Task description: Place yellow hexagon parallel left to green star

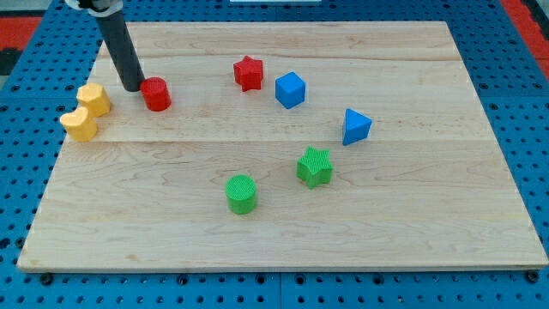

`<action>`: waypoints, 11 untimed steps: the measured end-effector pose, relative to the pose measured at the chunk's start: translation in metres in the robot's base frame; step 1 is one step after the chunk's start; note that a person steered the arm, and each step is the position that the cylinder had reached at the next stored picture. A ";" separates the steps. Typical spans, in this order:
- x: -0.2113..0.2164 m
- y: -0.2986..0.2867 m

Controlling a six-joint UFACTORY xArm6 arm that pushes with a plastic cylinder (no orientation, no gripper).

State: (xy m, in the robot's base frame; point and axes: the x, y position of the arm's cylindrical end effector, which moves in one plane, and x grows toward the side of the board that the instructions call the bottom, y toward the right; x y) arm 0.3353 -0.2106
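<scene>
Handless, my tip (133, 87) touches red cylinder (156, 94), just right of upright yellow hexagon (93, 99).

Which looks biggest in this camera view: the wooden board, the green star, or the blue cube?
1. Board, by far.
2. and 3. Green star and blue cube look about alike; the star sits lower in the view, perhaps nearer, so I won't rank them.

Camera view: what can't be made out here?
- My tip: whether it touches the red cylinder just to its right; no gap resolves.
- Arm above the rod: cut off by the view's top edge.
- Yellow hexagon and yellow heart: touching or apart, unclear.
</scene>
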 end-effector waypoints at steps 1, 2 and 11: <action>-0.040 -0.038; -0.086 -0.060; 0.092 0.015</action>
State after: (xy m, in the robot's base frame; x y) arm 0.4272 -0.1955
